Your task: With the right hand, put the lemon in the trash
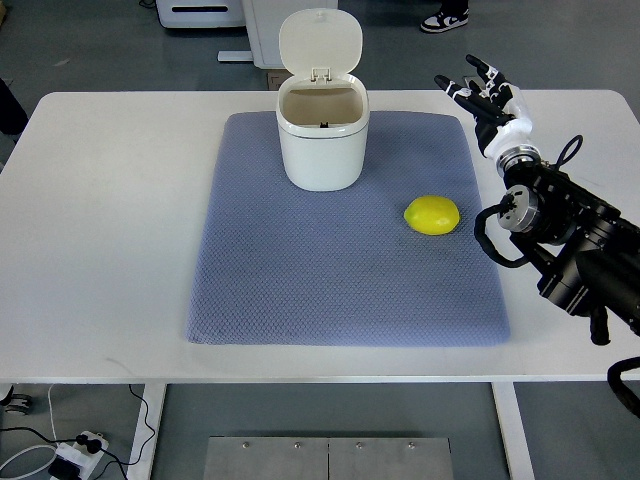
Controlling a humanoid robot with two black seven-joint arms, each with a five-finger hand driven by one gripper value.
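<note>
1. Lemon lies right of centre on the grey mat, ungrasped.
2. Right hand, upper right, has its fingers spread and holds nothing.
3. Reaching comes next, then a carry to the open trash bin.

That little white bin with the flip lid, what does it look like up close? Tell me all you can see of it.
The trash bin is small, white and rounded, and looks like smooth plastic. Its hinged lid stands open, tipped back at the far side, showing a darker, seemingly empty inside. It stands upright at the far edge of the blue-grey mat. Nothing else touches it; the lemon lies apart, to its right and nearer the robot.
</note>
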